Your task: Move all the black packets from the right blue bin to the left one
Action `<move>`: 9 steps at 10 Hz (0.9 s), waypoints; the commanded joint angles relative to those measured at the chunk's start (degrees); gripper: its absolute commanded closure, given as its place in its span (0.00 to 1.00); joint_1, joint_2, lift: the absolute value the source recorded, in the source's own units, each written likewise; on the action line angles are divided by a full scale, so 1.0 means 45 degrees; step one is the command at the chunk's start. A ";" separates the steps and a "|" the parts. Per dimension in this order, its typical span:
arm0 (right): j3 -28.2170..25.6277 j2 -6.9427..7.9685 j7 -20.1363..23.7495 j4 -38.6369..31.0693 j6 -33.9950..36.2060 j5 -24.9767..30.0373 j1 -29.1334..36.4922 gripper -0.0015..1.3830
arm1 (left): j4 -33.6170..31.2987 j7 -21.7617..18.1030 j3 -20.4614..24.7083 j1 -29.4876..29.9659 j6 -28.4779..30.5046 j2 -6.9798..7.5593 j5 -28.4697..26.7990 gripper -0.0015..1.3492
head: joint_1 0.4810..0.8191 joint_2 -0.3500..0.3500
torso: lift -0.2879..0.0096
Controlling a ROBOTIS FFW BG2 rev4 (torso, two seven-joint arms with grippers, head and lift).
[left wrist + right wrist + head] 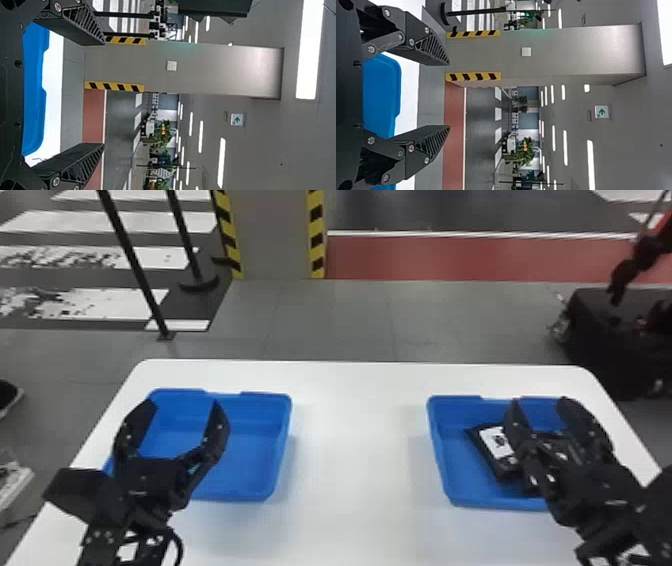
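Note:
In the head view my left gripper (182, 406) stands open over the left blue bin (250, 462), whose visible floor is bare. My right gripper (540, 406) is open above the right blue bin (450, 475). Black packets lie in that bin; one with a white label (495, 447) shows at its middle, others are partly hidden behind the right gripper. The left wrist view has the left gripper (104, 94) with fingers wide apart and the left bin (33, 107) beyond. In the right wrist view the right gripper (449, 95) holds nothing, beside the right bin (381, 95).
Both bins stand on a white table (360, 450), with a wide stretch of tabletop between them. Past its far edge are a grey pillar (274, 235) with striped corners, black posts (135, 260) and a dark case (610, 335) at the right.

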 commanded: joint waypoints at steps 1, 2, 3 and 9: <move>0.0000 0.0000 -0.0015 0.0000 0.0000 -0.0009 0.0000 0.37 | 0.0000 0.0000 0.0007 0.0010 0.0015 -0.0033 0.0033 0.09 | 0.63 0.56 | 0.60; 0.0000 0.0000 -0.0015 0.0000 0.0000 -0.0029 0.0000 0.37 | 0.0000 0.0000 0.0007 0.0010 -0.0048 -0.0033 0.0033 0.09 | 0.63 0.56 | 0.60; 0.0000 0.0000 -0.0015 0.0000 0.0000 -0.0048 -0.0032 0.37 | 0.0000 0.0000 0.0007 0.0010 -0.0048 -0.0033 0.0033 0.09 | 0.63 0.56 | 0.60; -0.0059 0.0000 -0.0757 -0.0281 0.0312 -0.0361 0.0281 0.37 | 0.0000 -0.0020 -0.0032 0.0041 -0.0110 -0.0033 0.0169 0.09 | 0.63 0.55 | 0.60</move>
